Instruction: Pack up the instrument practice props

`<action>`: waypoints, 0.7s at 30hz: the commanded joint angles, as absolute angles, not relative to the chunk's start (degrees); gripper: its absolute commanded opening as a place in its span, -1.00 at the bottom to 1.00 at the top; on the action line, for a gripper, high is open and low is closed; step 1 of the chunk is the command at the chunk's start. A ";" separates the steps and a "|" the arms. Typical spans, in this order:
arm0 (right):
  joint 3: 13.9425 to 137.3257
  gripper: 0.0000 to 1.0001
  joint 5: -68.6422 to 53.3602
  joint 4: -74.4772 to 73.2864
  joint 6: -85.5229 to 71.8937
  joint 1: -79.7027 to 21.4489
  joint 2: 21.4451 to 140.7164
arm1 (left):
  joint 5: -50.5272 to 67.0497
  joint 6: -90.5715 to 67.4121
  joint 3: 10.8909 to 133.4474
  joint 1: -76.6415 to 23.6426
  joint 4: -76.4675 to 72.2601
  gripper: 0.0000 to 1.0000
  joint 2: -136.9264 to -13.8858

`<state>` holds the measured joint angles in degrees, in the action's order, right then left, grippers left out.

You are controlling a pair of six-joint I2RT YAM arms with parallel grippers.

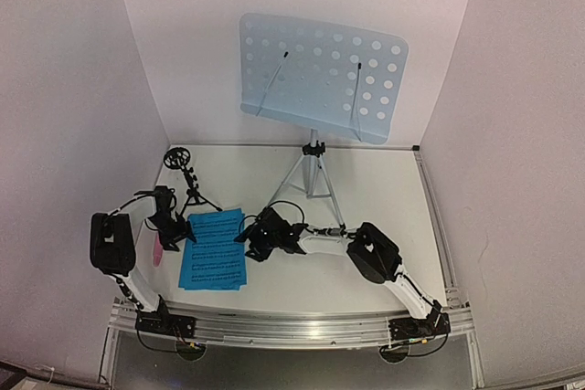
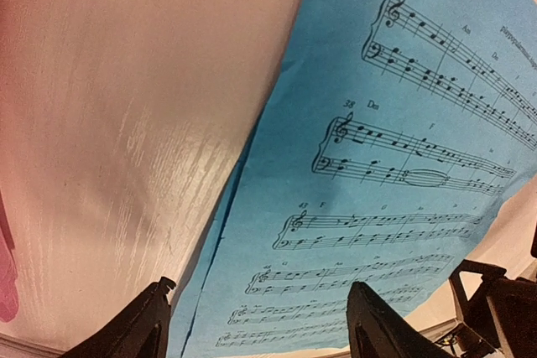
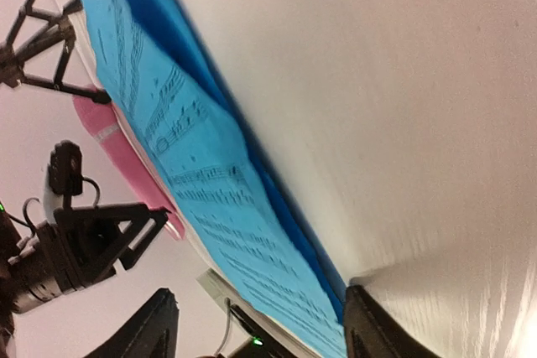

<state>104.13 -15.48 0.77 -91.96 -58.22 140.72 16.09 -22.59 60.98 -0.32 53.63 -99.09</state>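
**Operator:** State of the left end effector [image 2: 260, 287]?

**Technician:** Open. Its fingers [image 2: 134, 329] stand apart with nothing between them, over the left edge of the two blue music sheets [image 2: 403, 165].

**Operator:** And the right end effector [image 3: 260, 293]?

**Technician:** Also open. The fingers are spread, low over the surface [image 1: 384, 198], at the right edge of the same sheets. Nothing is gripped.

**Operator:** Location of the task items?

**Technician:** The sheets lie flat, stacked and slightly offset, close to the near edge of the surface and left of its middle. The pink microphone [image 1: 156, 253] lies just beside their left edge, toward the near-left corner. The black tripod mic stand [image 1: 189, 184] stands upright beyond the sheets, toward the left edge, with its ring mount on top. The music stand [image 1: 320, 75] stands on a silver tripod near the middle of the far edge, its perforated pale-blue desk tilted.

**Operator:** Surroundings?

**Technician:** The surface is white with a faint wood grain. White wall panels [image 1: 73, 89] close it in on the left, far and right sides. A metal rail [image 1: 292, 328] runs along the near edge.

**Operator:** Arm pose?

**Technician:** The left arm [image 1: 114, 244] rises from the near-left corner with its elbow folded and its wrist pitched down. The right arm [image 1: 384, 262] reaches leftward from the near-right corner, low across the surface.
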 commanded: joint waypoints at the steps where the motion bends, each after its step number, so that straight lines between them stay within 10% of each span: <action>1: 106.38 0.48 -18.92 -14.84 -80.62 -58.45 136.61 | 14.93 -24.25 58.09 -0.26 52.24 0.45 -94.47; 21: 115.67 0.43 -22.58 -30.32 -69.63 -64.84 141.87 | 16.80 -32.13 44.14 -0.26 47.37 0.46 -82.88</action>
<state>115.09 -22.94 -27.68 -71.21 -64.34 141.03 17.79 -30.72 45.43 -0.32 49.75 -84.22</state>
